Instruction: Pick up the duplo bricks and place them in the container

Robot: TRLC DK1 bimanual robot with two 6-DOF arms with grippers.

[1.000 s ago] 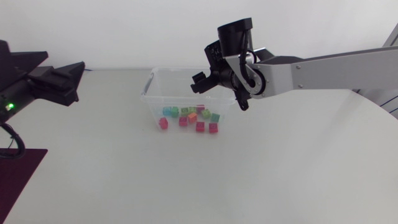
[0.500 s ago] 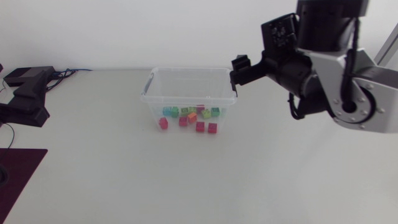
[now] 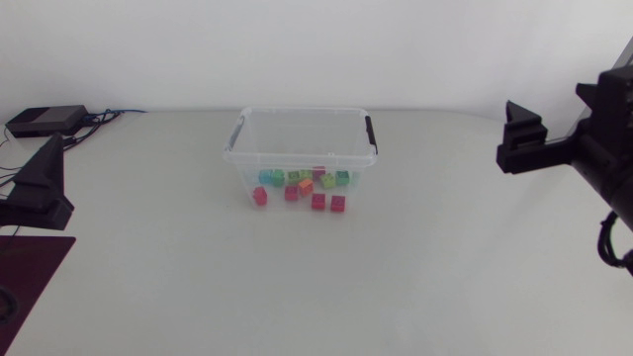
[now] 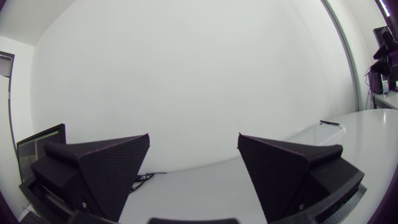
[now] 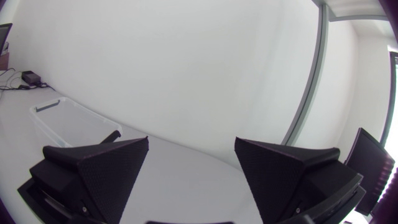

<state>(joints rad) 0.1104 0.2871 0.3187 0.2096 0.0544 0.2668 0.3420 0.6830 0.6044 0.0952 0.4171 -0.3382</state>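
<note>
At the table's (image 3: pixel 297 287) left edge sits my left hand (image 4: pixel 194 140). Its two wedge fingers stand wide apart, with nothing between them or touching them. Near the far left corner lies a small black box (image 3: pixel 45 119), with cables running off it along the far edge.

The clear plastic container (image 3: pixel 297 127) stands upright near the middle of the far edge, well apart from both hands. It has a black clip handle on each short side. The duplo bricks (image 3: pixel 318 201) lie inside on its floor, seen through the clear front wall, in a loose cluster that spans most of the container's width. At the left end a red brick (image 3: pixel 260 196) sits just beside a teal brick (image 3: pixel 267 178). Near the middle is an orange brick (image 3: pixel 306 185), with green ones close around it and more red ones on the near side. A green brick (image 3: pixel 342 178) closes the cluster on the right.

No brick shows on the bare table around the container.

My right arm (image 3: pixel 593 148) comes in at the right edge, with the right hand (image 5: pixel 191 142) well clear of the container's right handle. Its fingers are spread just as wide and hold nothing.
</note>
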